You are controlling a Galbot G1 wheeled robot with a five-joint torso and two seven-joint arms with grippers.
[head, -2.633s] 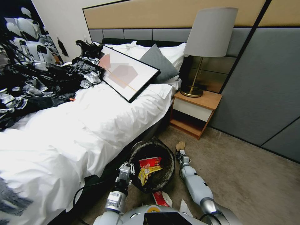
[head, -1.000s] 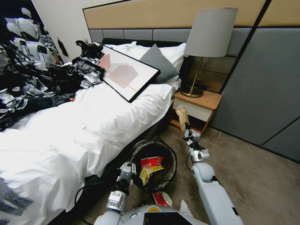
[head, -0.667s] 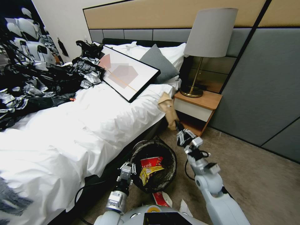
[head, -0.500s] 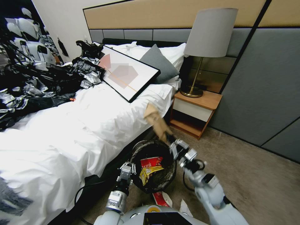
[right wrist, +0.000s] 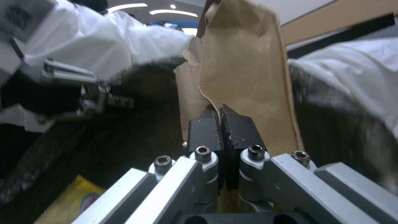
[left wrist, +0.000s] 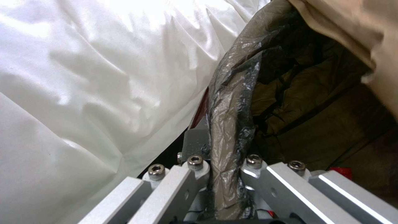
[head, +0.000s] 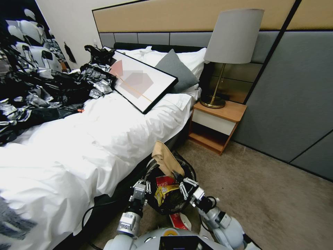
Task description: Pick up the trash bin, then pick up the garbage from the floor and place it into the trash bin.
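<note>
The trash bin (head: pixel 167 208), with its black liner, hangs beside the bed, and my left gripper (head: pixel 142 183) is shut on its near rim. In the left wrist view the liner-covered rim (left wrist: pixel 232 102) runs between the left gripper (left wrist: pixel 222 165) fingers. My right gripper (head: pixel 178 177) is over the bin's mouth, shut on a piece of garbage, a brown crumpled paper (head: pixel 165 159) that sticks up above the rim. The right wrist view shows the right gripper (right wrist: pixel 219 124) pinching the brown paper (right wrist: pixel 244 68). A red wrapper (head: pixel 164 181) and a yellow wrapper (head: pixel 165 190) lie inside the bin.
A red-and-white wrapper (head: pixel 177 220) lies on the carpet just before the bin. The bed (head: pixel 104 139) with its white sheet is close on the left. A wooden nightstand (head: pixel 216 125) with a lamp (head: pixel 229 41) stands behind. Open carpet (head: pixel 277 194) lies to the right.
My right arm lifted the brown paper off the floor, carried it high past the nightstand, then swung it left and down over the bin. The left gripper and the bin stayed still.
</note>
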